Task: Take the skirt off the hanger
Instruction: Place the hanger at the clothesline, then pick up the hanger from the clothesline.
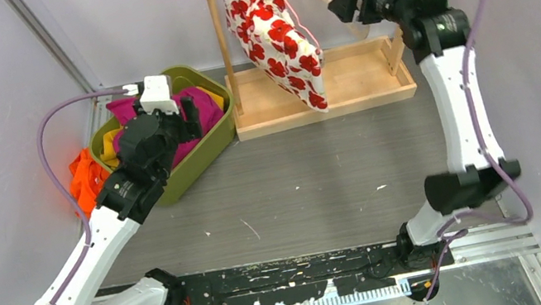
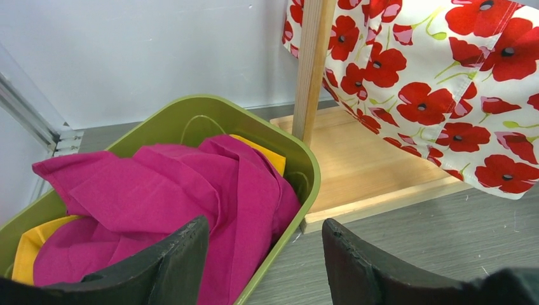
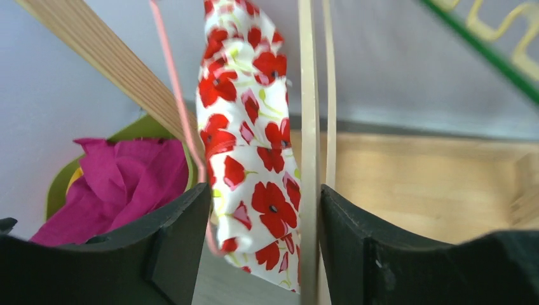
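The right arm (image 1: pixel 452 104) reaches up to the far wooden rack (image 1: pixel 353 71), jaws released, gripping nothing. The left arm (image 1: pixel 98 241) leans over the green bin (image 1: pixel 207 147), jaws released and empty. The bin holds magenta cloth (image 2: pixel 159 190) over yellow cloth (image 2: pixel 267 155). The white, red-poppy skirt (image 1: pixel 276 34) hangs from a pink hanger (image 3: pixel 175 82) on the rack.

Top external: high at near edge, facing down over counter (image 1: pixel 315 186). Left wrist: low, near green bin (image 2: pixel 191 105). Right wrist: close on poppy-print skirt (image 3: pixel 254 159). All share both.
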Controlling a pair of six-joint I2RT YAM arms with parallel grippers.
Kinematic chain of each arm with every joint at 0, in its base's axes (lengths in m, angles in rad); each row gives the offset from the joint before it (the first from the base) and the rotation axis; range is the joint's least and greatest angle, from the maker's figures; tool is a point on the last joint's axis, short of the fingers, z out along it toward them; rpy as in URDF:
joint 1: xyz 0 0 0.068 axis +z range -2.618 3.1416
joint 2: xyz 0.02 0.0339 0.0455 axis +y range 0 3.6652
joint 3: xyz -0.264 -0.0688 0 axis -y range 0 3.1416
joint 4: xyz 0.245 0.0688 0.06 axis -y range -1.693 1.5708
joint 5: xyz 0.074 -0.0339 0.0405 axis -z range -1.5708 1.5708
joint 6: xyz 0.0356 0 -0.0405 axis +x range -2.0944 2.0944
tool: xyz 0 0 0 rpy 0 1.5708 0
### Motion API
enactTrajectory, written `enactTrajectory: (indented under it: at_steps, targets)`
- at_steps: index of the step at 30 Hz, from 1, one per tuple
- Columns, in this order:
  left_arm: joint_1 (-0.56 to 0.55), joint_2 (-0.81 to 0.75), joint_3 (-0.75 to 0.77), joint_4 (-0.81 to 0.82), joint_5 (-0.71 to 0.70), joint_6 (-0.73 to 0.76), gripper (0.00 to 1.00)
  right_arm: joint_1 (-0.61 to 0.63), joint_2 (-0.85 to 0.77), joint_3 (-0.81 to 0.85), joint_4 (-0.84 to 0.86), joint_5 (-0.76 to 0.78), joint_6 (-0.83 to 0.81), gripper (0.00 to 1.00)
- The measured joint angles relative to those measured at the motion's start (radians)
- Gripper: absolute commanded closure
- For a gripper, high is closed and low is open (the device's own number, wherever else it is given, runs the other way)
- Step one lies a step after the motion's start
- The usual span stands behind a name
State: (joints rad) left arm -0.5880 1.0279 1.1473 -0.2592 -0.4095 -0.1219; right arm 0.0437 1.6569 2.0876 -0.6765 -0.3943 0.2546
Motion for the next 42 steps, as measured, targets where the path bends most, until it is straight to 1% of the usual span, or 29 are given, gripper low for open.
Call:
enactTrajectory:
  at_steps: [4,8,10,13,17,18,19,23,27,31,38,42]
  targets:
    - [0.000,0.000,0.000,0.000,0.009,-0.001,0.31,0.000,-0.183,-0.060,0.058,0.079,-0.052,0.31]
    - [0.000,0.000,0.000,0.000,0.015,-0.005,0.24,0.000,-0.309,-0.076,0.138,0.140,-0.093,0.31]
    - [0.000,-0.002,-0.001,0.000,0.016,-0.007,0.21,0.000,-0.345,-0.092,0.169,0.152,-0.101,0.31]
    - [0.000,-0.008,-0.008,-0.001,0.016,-0.009,0.17,0.000,-0.349,-0.092,0.193,0.145,-0.097,0.32]
    - [0.000,-0.010,-0.009,-0.007,0.008,-0.009,0.13,0.016,-0.299,-0.074,0.201,0.116,-0.074,0.34]
    - [0.000,-0.010,-0.009,-0.009,0.006,-0.009,0.09,0.031,-0.273,-0.064,0.201,0.115,-0.071,0.34]
    - [0.000,-0.010,-0.009,-0.010,0.003,-0.009,0.07,0.048,-0.248,-0.060,0.200,0.114,-0.071,0.34]
    - [0.000,-0.010,-0.009,-0.025,-0.004,-0.010,0.01,0.182,-0.097,0.015,0.144,0.145,-0.106,0.34]
    - [0.000,-0.010,-0.009,-0.040,-0.011,-0.010,0.00,0.307,0.037,0.120,0.072,0.173,-0.154,0.34]
    - [0.000,-0.011,-0.009,-0.051,-0.019,-0.010,0.01,0.386,0.100,0.188,0.023,0.220,-0.204,0.34]
    - [0.000,-0.011,-0.009,-0.068,-0.025,-0.010,0.01,0.407,0.122,0.275,0.022,0.319,-0.260,0.31]
    - [0.000,-0.016,-0.009,-0.068,-0.026,-0.009,0.01,0.406,0.167,0.340,0.044,0.354,-0.272,0.27]
